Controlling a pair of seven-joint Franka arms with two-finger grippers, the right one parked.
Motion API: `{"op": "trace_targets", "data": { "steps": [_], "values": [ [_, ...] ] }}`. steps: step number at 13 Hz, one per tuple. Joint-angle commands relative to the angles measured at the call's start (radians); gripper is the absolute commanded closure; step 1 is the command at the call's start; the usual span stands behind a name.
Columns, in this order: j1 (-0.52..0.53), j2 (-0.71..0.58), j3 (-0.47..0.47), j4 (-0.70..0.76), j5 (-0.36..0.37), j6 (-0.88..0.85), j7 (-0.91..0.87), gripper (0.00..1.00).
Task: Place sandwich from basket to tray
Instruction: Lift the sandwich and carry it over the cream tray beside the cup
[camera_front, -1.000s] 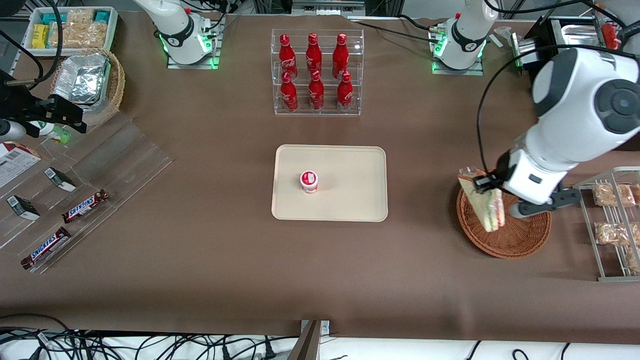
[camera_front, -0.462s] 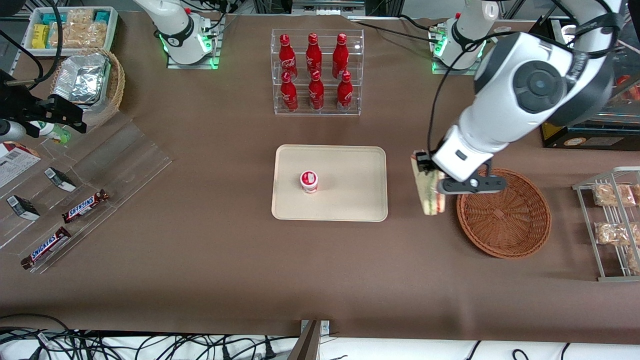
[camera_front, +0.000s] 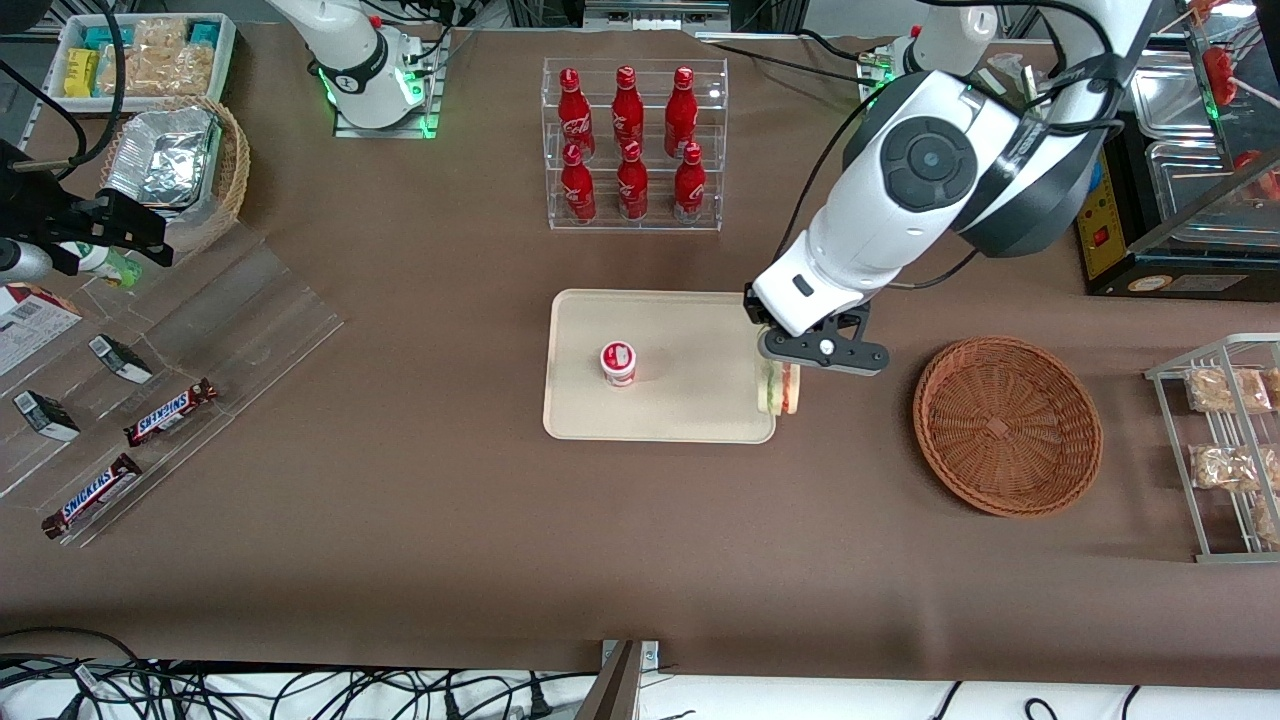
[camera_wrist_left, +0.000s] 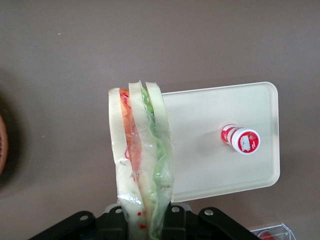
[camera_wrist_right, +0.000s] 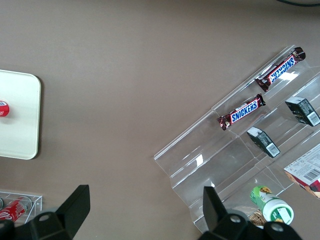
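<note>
My gripper (camera_front: 781, 372) (camera_wrist_left: 144, 220) is shut on the sandwich (camera_front: 780, 390) (camera_wrist_left: 141, 159), a wrapped wedge of white bread with red and green filling that hangs point down. It hovers above the edge of the cream tray (camera_front: 690, 330) (camera_wrist_left: 210, 120) that faces the basket, mostly over the rim. The round brown wicker basket (camera_front: 1006, 425) stands on the table toward the working arm's end, with nothing in it.
A small red-and-white cup (camera_front: 618, 362) (camera_wrist_left: 241, 139) stands on the tray. A clear rack of red bottles (camera_front: 632, 143) is farther from the front camera. A metal rack of snack packs (camera_front: 1225, 440) lies beside the basket. Chocolate bars (camera_front: 170, 411) rest on a clear stand toward the parked arm's end.
My gripper has lifted the sandwich out of the basket and carried it sideways across the table to the tray's edge. The basket is left with nothing in it.
</note>
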Motion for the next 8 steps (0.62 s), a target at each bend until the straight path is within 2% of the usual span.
{"op": "trace_targets", "data": {
  "steps": [1,2,5,8],
  "values": [
    [-0.008,0.010,0.001,-0.081,0.019,0.114,0.016,1.00],
    [-0.009,0.010,0.003,-0.118,0.022,0.153,0.016,1.00],
    [-0.029,0.016,0.001,-0.256,0.106,0.321,-0.063,1.00],
    [-0.060,0.082,0.001,-0.290,0.202,0.385,-0.152,1.00]
  ]
}}
